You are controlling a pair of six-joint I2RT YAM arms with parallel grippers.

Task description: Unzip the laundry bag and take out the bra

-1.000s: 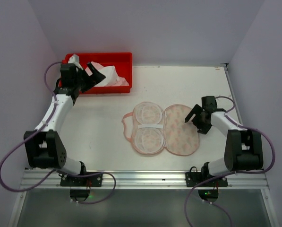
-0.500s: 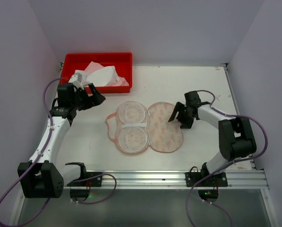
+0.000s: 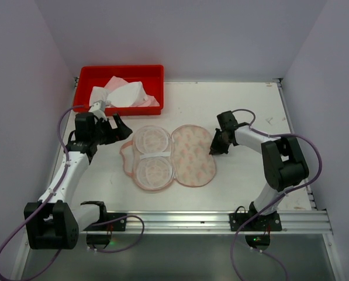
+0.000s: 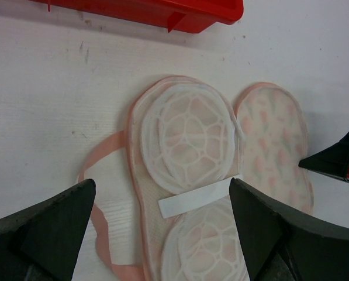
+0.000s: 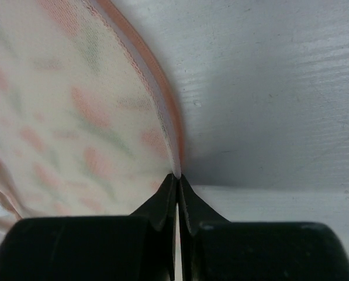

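While one tray holds one bra, right fingers pinch one laundry bag.

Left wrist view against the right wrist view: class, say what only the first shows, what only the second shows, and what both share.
Only the left wrist: the edge of the red tray, the white-ribbed cups and pink strap loop of the laundry bag, and the left gripper, jaws wide open. Only the right wrist: the right gripper shut, its tips pinching the laundry bag's pink trim, close up. Both: the laundry bag's printed half, the white table, and part of the right gripper.
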